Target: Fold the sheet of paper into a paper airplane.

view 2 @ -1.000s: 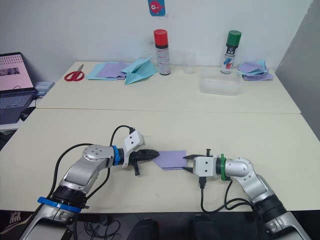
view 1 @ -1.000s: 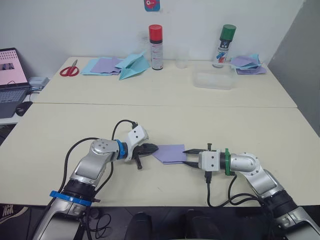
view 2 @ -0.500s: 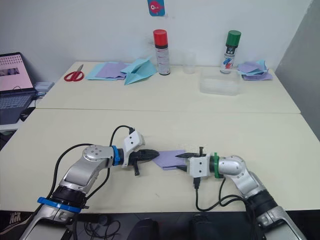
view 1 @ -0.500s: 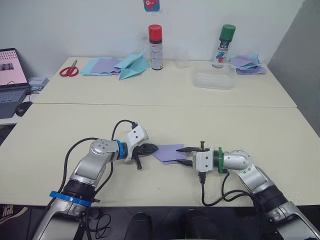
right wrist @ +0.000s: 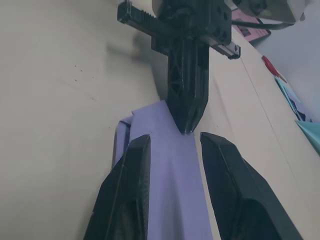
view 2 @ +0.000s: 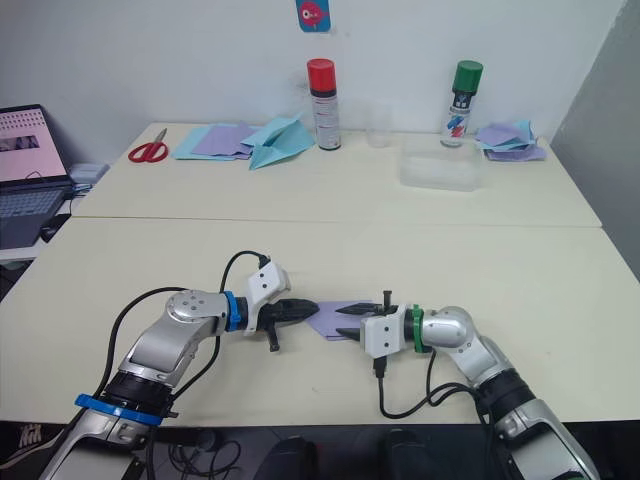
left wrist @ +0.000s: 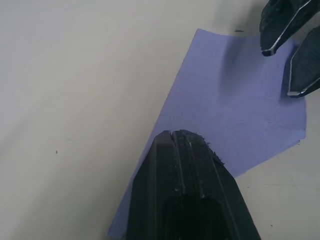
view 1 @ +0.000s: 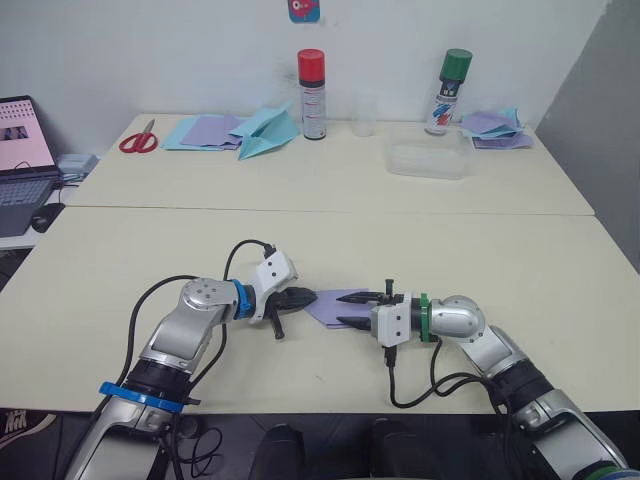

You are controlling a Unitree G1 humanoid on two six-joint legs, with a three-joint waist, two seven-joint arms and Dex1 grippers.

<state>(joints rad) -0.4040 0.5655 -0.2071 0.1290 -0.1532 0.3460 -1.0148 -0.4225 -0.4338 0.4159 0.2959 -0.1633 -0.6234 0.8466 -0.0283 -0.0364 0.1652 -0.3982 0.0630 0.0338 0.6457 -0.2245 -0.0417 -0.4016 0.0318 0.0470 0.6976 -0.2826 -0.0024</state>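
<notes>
On the near bench [view 1: 120, 270], the sheet of paper [view 1: 335, 304] lies flat, partly folded, between the two arms. The left pincer [view 1: 306, 296] has its two black fingers pressed together, tip resting on the sheet's left corner. The right pincer [view 1: 347, 308] reaches in from the opposite side with its fingers parted, one to each side of the sheet's right part, tips just short of the left pincer's tip. In the right wrist view the lavender sheet [right wrist: 172, 170] runs up between the spread fingers [right wrist: 131, 190] to the closed left pincer [right wrist: 187, 127]. The left wrist view shows the sheet [left wrist: 235, 115] spread beyond the shut fingers [left wrist: 185, 165], with the right pincer's two tips [left wrist: 287, 47] over its far corner.

On the far bench [view 1: 330, 185] a clear plastic container [view 1: 430, 158] sits near the middle-right. Behind it stand a red-capped spray can [view 1: 312, 94] and a green-capped spray can [view 1: 449, 91], with a clear cup [view 1: 363, 118] between them. A light blue paper airplane [view 1: 264, 133] rests beside flat blue and purple sheets [view 1: 205, 131], red scissors [view 1: 138, 138] to their left. More loose sheets [view 1: 495, 128] are piled at the far right. A laptop [view 1: 22, 160] stands at the left edge.
</notes>
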